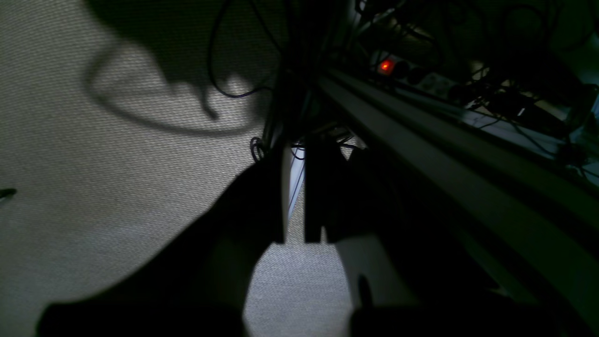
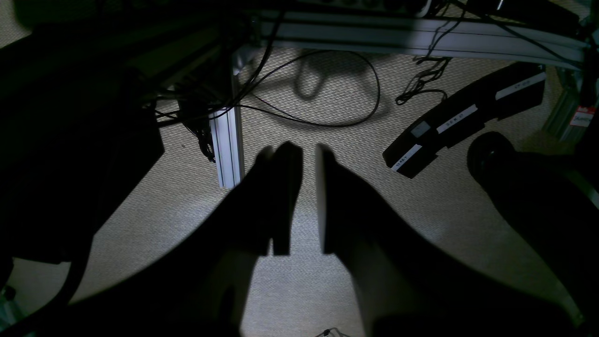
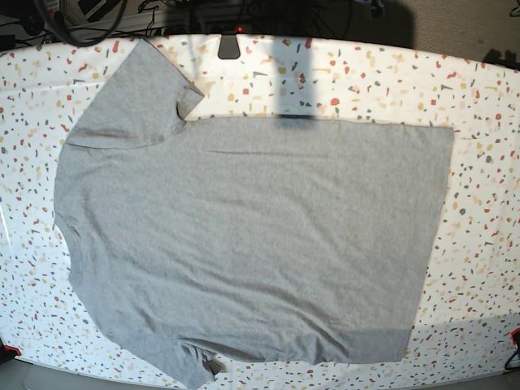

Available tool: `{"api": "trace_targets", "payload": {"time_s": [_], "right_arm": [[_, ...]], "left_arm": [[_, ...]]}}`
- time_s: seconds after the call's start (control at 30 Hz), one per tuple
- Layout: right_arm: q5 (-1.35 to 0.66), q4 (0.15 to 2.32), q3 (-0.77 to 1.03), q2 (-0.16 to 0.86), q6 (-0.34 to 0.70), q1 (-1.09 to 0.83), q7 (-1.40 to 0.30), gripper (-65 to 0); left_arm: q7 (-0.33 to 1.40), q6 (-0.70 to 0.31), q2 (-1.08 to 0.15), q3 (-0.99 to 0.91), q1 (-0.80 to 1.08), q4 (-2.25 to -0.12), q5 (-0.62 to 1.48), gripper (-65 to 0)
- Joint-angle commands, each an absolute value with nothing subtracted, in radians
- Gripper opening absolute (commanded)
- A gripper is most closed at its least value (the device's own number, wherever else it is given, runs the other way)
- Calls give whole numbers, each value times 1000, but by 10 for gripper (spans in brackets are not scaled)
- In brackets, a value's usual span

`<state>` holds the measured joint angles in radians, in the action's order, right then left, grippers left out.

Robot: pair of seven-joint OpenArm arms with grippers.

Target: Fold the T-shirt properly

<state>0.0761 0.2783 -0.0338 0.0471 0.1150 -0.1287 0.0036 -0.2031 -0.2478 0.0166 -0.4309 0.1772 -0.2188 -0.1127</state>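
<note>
Overhead, the base view shows the T-shirt (image 3: pixel 252 236) lying flat and spread on the speckled terrazzo table (image 3: pixel 487 268), plain grey side up. Its neck end points to 9 o'clock and its hem runs along the 3 o'clock side. One sleeve reaches toward 11 o'clock, with a small fold where it meets the body; the other sleeve sits at 7 o'clock near the table's front edge, slightly bunched. Neither arm appears in this view.

From the left wrist camera, the left gripper (image 1: pixel 295 238) hangs in deep shadow above woven beige carpet (image 1: pixel 93 187), its fingers parted by a narrow gap and holding nothing. An aluminium frame rail (image 1: pixel 421 154) runs from 12 toward 4 o'clock, and a small red light (image 1: pixel 385 66) glows at 1 o'clock.

From the right wrist camera, the right gripper (image 2: pixel 304 248) is likewise dark, fingers slightly apart and empty, over the same carpet. A loose black cable (image 2: pixel 346 124) loops at 12 o'clock, and an upright aluminium post (image 2: pixel 228 140) stands at 10 o'clock.
</note>
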Motion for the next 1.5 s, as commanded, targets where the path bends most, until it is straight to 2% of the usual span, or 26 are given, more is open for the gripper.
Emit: {"api": "trace_targets", "payload": {"time_s": [0.0,1.17,1.47], "right_arm": [[72,285,-34,50,109,-133,8,-543],[72,285,-34,51,109,-133,7,-543],[72,285,-34,78,115,-134,-8,-543]], "left_arm": [[-211,-258,16,-430,183,-222,-116,-589],[-211,-258,16,-430,183,-237,-116,-589],[-211,-258,16,-430,183,-237,-116,-589]]}}
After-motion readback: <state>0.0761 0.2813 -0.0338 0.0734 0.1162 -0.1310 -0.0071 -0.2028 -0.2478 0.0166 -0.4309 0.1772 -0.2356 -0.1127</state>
